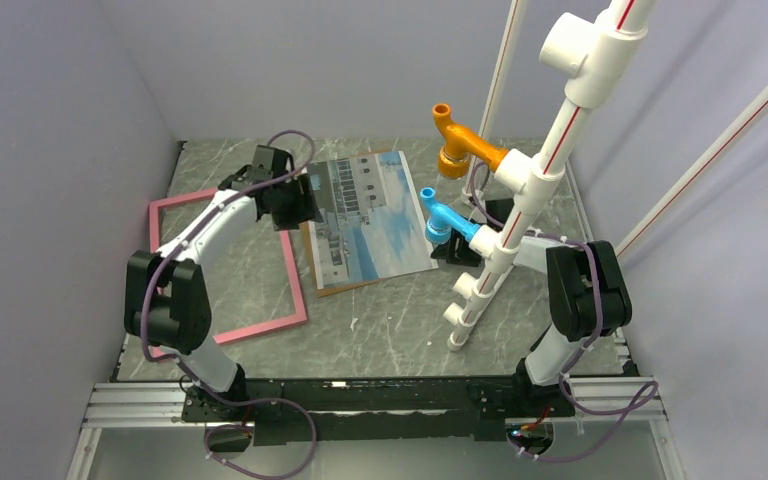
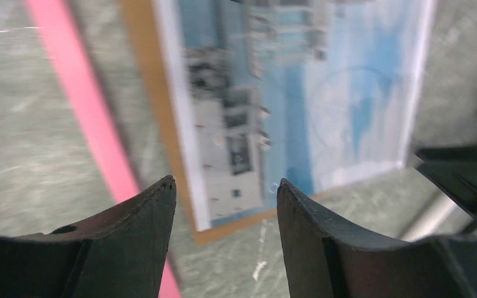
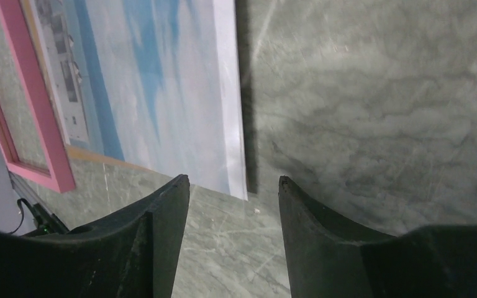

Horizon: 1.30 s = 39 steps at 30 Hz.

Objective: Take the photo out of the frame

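The photo (image 1: 375, 220) shows a pale building under blue sky. It lies face up on the plain brown backing board (image 1: 312, 265) at the middle of the table. The pink frame (image 1: 250, 330) lies flat to its left, holding nothing. My left gripper (image 1: 295, 200) is open and hovers over the photo's left edge; its wrist view shows the photo (image 2: 298, 93), the board (image 2: 161, 124) and the frame's border (image 2: 81, 105) below the open gripper (image 2: 227, 186). My right gripper (image 3: 233, 183) is open and empty just off the photo's (image 3: 161, 93) near right corner, with the frame (image 3: 31, 112) beyond.
A white PVC pipe stand (image 1: 505, 240) rises at the right of the photo, with an orange fitting (image 1: 460, 145) and a blue fitting (image 1: 445, 222). It hides most of my right gripper in the top view. Grey walls close in the table.
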Motion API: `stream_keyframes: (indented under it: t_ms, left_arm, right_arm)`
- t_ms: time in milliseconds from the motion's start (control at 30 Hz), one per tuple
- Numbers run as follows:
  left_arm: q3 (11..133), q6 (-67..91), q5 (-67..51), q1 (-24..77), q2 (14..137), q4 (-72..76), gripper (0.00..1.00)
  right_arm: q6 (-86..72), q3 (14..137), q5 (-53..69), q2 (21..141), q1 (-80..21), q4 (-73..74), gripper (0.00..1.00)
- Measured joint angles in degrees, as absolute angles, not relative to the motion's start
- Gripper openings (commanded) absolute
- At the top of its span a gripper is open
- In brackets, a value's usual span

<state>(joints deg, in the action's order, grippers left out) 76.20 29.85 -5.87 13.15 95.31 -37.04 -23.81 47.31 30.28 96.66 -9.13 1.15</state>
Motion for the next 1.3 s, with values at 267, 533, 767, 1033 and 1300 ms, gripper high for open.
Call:
stream_keyframes:
  t_ms: [267, 533, 767, 1033, 1300]
  left_arm:
    - [72.0, 31.0, -15.6, 24.3, 93.6, -27.5, 0.64]
    - [66.8, 32.4, -19.3, 27.5, 93.1, -22.3, 0.65]
    - [64.9, 32.6, -19.7, 27.6, 89.8, -21.8, 0.64]
    - [63.8, 32.6, -19.6, 27.7, 88.3, -21.6, 0.62]
    - [62.0, 32.6, -19.7, 28.1, 88.2, -21.6, 0.62]
  right_arm:
    - [-26.7, 41.8, 35.3, 95.4, -7.5, -2.9, 0.53]
    - [-29.4, 39.0, 39.1, 95.4, -7.4, -6.1, 0.5]
    - [-31.7, 36.6, 41.0, 95.2, -7.4, -9.4, 0.44]
    - [-33.0, 36.3, 41.5, 95.2, -7.4, -11.2, 0.42]
    - [-33.9, 38.2, 42.6, 94.9, -7.4, -10.9, 0.37]
